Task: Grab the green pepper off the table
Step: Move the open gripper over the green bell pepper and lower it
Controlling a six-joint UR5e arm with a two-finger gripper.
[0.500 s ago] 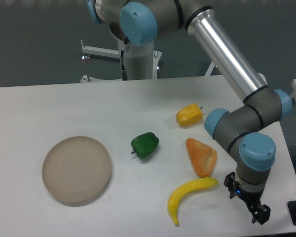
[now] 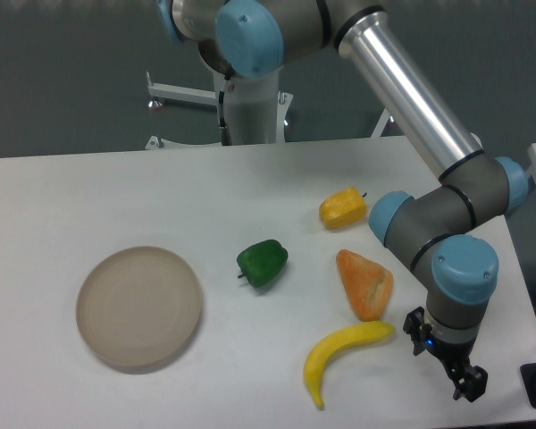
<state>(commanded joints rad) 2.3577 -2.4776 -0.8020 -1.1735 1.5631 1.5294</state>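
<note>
We see the glossy dark-green bell pepper [image 2: 263,262] lying mid large white tabletop [image 2: 89,192], right of the round beige plate [image 2: 139,307]. Black two-finger gripper [image 2: 464,384] hangs far right; can't tell its opening. Dark grey wall [image 2: 62,71] behind.

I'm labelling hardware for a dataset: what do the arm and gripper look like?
The arm has shiny silver tube links, dark grey joint housings and light-blue round caps. The gripper is small and black, with a blue light at the wrist; its jaws are too small to make out.

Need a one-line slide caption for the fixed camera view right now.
Gripper hovers at the table's right edge, far from the untouched green pepper.
</note>
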